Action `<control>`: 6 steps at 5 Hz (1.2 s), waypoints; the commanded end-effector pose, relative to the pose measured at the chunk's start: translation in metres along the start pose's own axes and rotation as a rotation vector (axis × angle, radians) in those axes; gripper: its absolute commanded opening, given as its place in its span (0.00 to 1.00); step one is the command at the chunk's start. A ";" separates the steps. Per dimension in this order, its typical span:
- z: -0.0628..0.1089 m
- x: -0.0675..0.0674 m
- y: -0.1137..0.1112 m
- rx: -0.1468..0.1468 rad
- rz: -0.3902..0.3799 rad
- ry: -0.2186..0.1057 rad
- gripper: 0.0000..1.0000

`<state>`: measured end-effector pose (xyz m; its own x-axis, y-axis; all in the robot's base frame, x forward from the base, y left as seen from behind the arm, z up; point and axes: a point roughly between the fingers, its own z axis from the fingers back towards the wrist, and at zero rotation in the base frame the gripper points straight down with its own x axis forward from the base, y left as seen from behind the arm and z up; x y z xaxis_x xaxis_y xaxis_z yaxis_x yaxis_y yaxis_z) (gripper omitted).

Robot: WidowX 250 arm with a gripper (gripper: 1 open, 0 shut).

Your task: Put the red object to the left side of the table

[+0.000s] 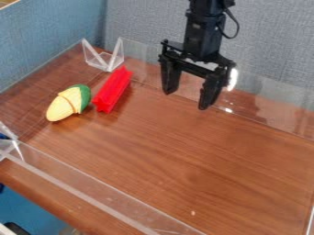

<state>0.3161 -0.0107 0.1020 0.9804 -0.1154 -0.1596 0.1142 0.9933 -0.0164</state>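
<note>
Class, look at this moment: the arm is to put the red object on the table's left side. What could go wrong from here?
1. The red object lies right beside the yellow toy, so the open end effector may nudge or grab the toy instead.
2. Both sit near the clear acrylic wall, so a push could jam the bar against it.

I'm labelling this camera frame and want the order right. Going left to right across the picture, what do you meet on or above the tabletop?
Yellow corn-like toy → red object → gripper, open, fingers pointing down over the table.
</note>
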 end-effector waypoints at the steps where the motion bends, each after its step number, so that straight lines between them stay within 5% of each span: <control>1: 0.029 0.002 0.009 0.006 -0.009 -0.106 1.00; 2: 0.026 0.004 0.021 0.004 -0.007 -0.105 1.00; 4: 0.016 -0.005 0.007 0.010 -0.066 -0.114 1.00; 5: 0.020 -0.010 -0.002 0.011 -0.102 -0.134 1.00; 6: 0.028 -0.001 -0.003 0.015 -0.114 -0.141 1.00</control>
<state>0.3122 -0.0112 0.1136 0.9734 -0.2165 -0.0748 0.2152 0.9762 -0.0248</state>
